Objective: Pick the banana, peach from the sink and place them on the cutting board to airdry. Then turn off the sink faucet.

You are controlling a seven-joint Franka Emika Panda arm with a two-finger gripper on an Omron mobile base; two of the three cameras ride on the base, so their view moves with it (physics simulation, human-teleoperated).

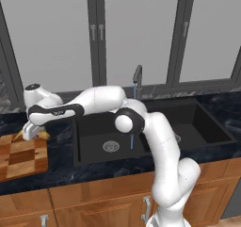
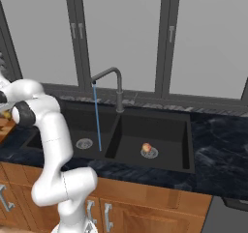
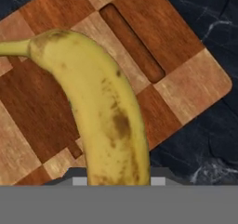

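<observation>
Claw (image 1: 32,133) clenched on the banana (image 3: 100,111), taken around its middle; in the hand view the fruit runs out ahead of the fingers, then curves left, stem tip towards the left edge. Directly beyond it lies the cutting board (image 3: 162,42), its slot handle off to one side of the fruit. Whether the banana already rests on the wood or hangs just above it I cannot tell.

Banana: light, firm enough to hold its curve, but the skin is smooth and the flesh bruises, so a moderate squeeze suits. Gripped mid-body, its length sticks out on both sides and it may swing or roll on release. A mid-body grip across the narrow width is steadier.

Peach (image 2: 146,147): far from the claw, in the right basin of the sink (image 2: 160,125), sitting at the drain. Round, probably wet, soft-skinned, so likely to slip sideways or roll. Best taken from above across its widest part, gently.

Sink faucet (image 2: 114,84): between claw and peach, its water stream (image 2: 97,116) falling into the left basin. Dark surface (image 3: 204,135) shows past the board's edge.
</observation>
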